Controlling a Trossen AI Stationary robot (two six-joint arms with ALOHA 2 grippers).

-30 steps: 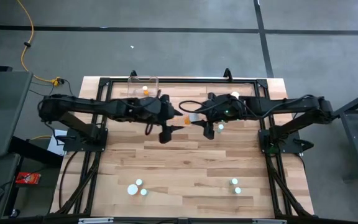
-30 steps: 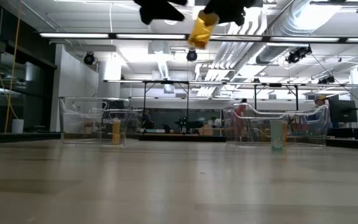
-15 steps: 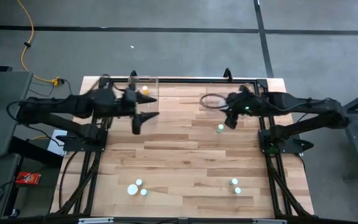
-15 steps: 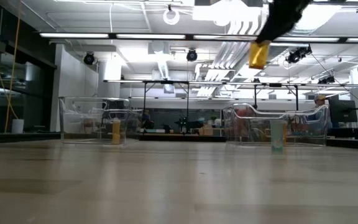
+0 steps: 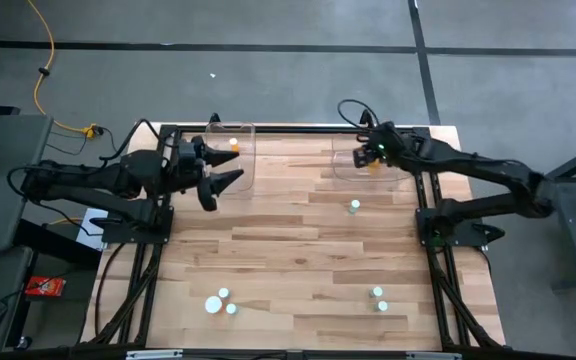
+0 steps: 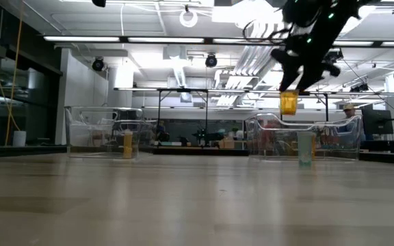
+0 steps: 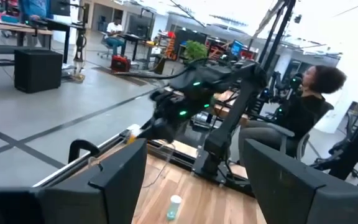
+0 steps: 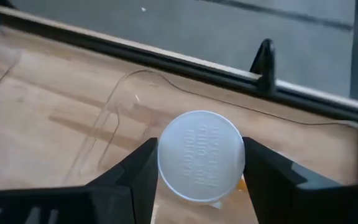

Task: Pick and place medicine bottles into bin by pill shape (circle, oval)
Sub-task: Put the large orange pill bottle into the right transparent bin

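My right gripper (image 5: 372, 158) is shut on an amber-bodied medicine bottle (image 6: 289, 103) with a white cap (image 8: 201, 155), high over the clear right bin (image 5: 344, 166) at the table's far right. My left gripper (image 5: 218, 181) is open and empty beside the clear left bin (image 5: 240, 160), which holds one amber bottle (image 5: 233, 143). A pale greenish bottle (image 5: 353, 207) stands upright on the table just in front of the right bin. Several white-capped bottles stand near the front edge, at left (image 5: 213, 303) and right (image 5: 378, 297). My right gripper pinches the bottle at its cap end (image 8: 166, 163) between its two fingers (image 8: 132, 180), one on each side. The fingers come from above, pointing down. The bottle hangs upright below them, lifted clear, its amber body (image 6: 289, 106) above the bin's rim.
Black frame rails run along the table's far edge (image 5: 298, 128) and both sides. The middle of the wooden table (image 5: 288, 240) is bare. A seated person (image 7: 303, 118) shows beyond the table in the left wrist view.
My right gripper has gone from the table's middle toward the far right with the amber bottle and come down over the right bin; the bottle, tilted before, now hangs upright. My left gripper has drawn back from the middle toward the table's left edge, beside the left bin.
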